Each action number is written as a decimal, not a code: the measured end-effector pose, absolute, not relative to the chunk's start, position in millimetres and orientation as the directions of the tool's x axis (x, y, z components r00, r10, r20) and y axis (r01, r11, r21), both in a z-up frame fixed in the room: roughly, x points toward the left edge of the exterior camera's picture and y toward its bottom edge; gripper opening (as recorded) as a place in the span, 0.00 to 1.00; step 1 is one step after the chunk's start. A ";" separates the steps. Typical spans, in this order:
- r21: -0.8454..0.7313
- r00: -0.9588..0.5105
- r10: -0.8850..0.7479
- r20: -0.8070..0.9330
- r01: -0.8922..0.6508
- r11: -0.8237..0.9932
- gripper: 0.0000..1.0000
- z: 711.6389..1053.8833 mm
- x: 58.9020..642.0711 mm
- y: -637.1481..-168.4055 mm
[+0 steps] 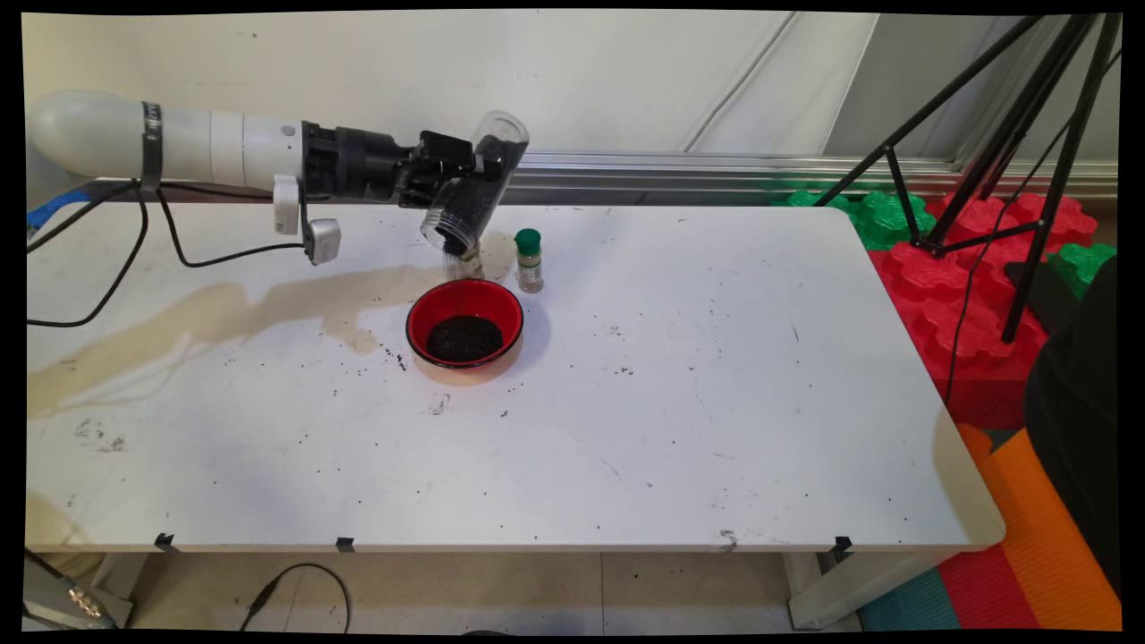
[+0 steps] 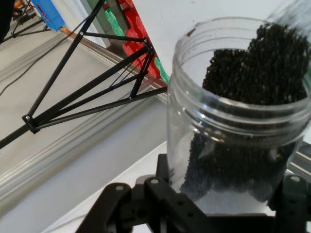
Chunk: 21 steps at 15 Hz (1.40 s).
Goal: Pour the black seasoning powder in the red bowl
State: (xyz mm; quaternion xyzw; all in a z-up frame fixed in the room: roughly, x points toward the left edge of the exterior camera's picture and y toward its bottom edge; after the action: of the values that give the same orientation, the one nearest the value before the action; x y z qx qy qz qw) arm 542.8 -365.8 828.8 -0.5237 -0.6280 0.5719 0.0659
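My gripper [image 1: 474, 170] is shut on a clear plastic jar [image 1: 474, 183] of small black grains and holds it tilted mouth-down above the table's far side. Grains spill from the jar's mouth [image 1: 445, 237] toward a red bowl [image 1: 464, 324] just below, which holds a dark heap of the same grains. In the hand view the jar [image 2: 238, 116] fills the right side, its open mouth at the top and the grains piled against its wall, with the gripper [image 2: 214, 213] clamped around its lower part.
A small spice bottle [image 1: 529, 260] with a green cap stands just right of the bowl, behind it. Loose grains are scattered on the white table [image 1: 716, 402]. A black tripod [image 1: 1002, 161] and red and green foam blocks [image 1: 948, 295] stand off the table's right end.
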 end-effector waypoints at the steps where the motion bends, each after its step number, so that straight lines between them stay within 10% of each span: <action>1: -0.793 -0.450 0.735 -0.508 0.578 -0.194 0.00 828.9 542.8 -365.4; 21: -0.889 -0.587 0.744 -0.320 0.457 -0.022 0.00 840.3 540.0 -361.4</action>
State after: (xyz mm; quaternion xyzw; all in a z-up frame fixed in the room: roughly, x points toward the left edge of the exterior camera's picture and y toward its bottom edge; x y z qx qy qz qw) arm 540.0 -361.4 840.3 -0.4365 -0.6878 0.5660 0.1264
